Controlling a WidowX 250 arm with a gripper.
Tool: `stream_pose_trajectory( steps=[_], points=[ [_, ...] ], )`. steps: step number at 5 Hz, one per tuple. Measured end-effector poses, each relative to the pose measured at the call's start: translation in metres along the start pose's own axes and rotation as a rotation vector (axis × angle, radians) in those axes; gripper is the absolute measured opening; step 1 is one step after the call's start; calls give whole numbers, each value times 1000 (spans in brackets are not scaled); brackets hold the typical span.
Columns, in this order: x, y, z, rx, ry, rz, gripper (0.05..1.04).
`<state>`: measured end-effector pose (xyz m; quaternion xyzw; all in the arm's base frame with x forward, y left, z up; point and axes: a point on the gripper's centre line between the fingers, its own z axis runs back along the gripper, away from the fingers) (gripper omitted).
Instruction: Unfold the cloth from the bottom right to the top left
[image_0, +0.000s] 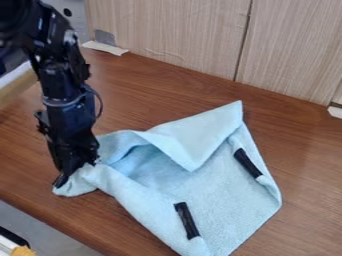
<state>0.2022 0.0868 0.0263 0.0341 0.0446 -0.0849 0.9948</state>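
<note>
Notably, black strips (187, 220) on cloth (224, 200); wood panels (177, 35) behind; fingers (62, 180) against cloth, opening and hold unclear.

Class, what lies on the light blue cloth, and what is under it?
Two black strips lie on the cloth, and a folded flap covers part of it. Under it is the brown table; anything beneath cloth or flap is hidden.

cloth (230, 200) on table (304, 150) — claw (65, 175) at left end
</note>
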Motion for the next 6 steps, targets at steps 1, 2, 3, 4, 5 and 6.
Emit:
stream_pose_trajectory(
  steps=[1, 2, 3, 4, 5, 6],
  points=[
    [0, 1, 5, 28, 37, -11, 479],
    [2, 2, 14, 58, 49, -11, 785],
    [4, 1, 25, 79, 38, -11, 1001],
    [7, 0, 40, 107, 22, -19, 1005],
    [12, -1, 63, 137, -21, -28, 1001],
    [20, -6, 91, 179, -72, -65, 1001]
  ],
)
